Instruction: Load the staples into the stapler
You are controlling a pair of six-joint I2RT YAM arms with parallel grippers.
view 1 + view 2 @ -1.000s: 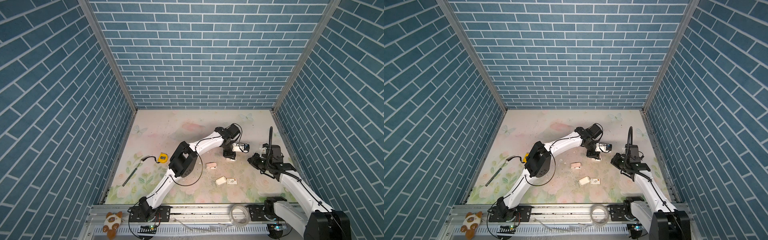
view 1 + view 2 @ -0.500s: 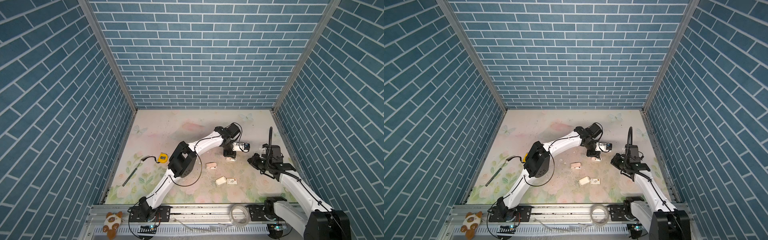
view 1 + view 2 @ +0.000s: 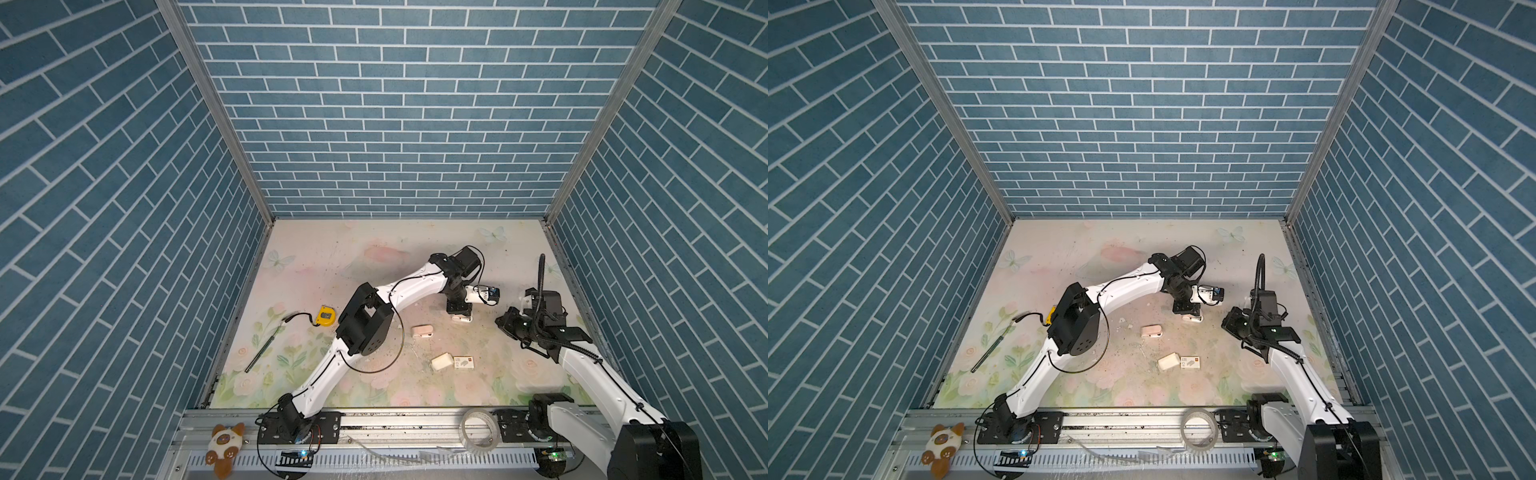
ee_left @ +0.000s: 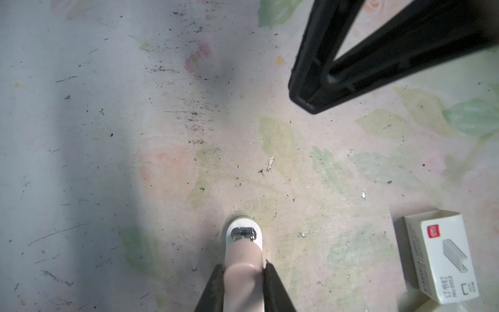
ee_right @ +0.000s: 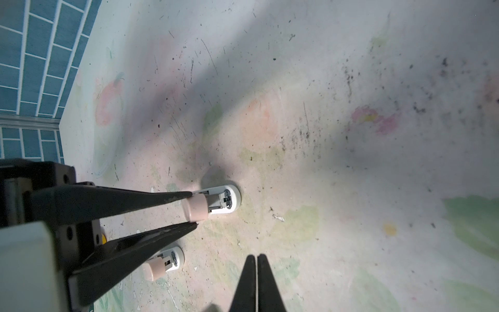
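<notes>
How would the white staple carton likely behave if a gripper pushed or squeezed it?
The staple carton lies flat on its broad face, so a push would probably slide it across the mat rather than tip it. It looks like thin card, so likely light and easily crushed by a hard squeeze.

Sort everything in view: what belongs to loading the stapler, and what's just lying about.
For the job: stapler gripped by the left hand; staple carton; white block beside it, likely its tray.
Lying about: second stapler; yellow tape measure; dark stick; tape roll; plush toy.
</notes>
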